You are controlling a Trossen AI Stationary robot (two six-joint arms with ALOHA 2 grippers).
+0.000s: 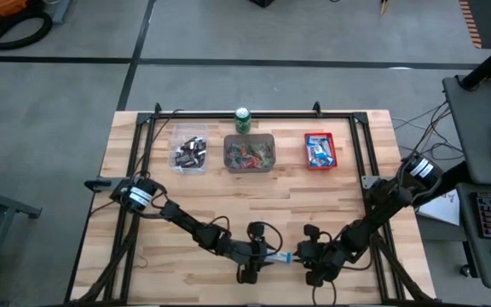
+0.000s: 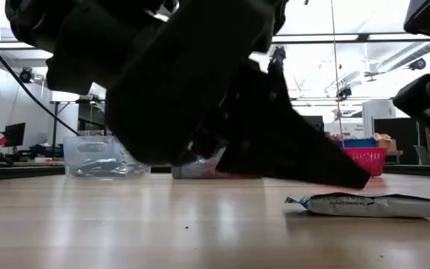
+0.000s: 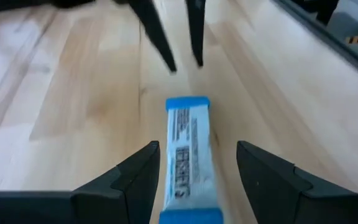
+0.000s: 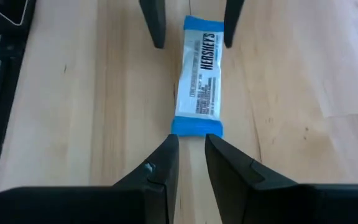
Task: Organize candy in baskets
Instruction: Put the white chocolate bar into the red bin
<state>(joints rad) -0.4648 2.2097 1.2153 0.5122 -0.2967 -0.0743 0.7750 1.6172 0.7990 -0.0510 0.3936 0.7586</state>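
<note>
Down here at the near edge of the tabletop (image 1: 194,192) I have little room behind me, but the wide run of bare wood between me and the far row of bins lies open. Black frame rails line both sides and the far edge.

Between my two claws lies one blue-and-white bar (image 4: 199,76), flat on the wood, its wrapper white with dark print and blue crimped ends. My left claw (image 3: 197,171) stands wide, its fingers either side of one end of the bar and clear of it. My right claw (image 4: 191,149) is narrow, its fingertips just at the opposite blue end of the bar; whether they pinch the crimp I cannot tell.

Both my arms reach in low from the outer sides, elbows bent, meeting near the middle of the near edge.

Along the far edge sit the clear bin (image 1: 189,151) with dark pieces, the grey bin (image 1: 250,153) with small mixed-colour pieces, and the red bin (image 1: 320,151) with blue-and-white bars, set well apart from me. A green can (image 1: 243,120) stands just behind the grey bin.
</note>
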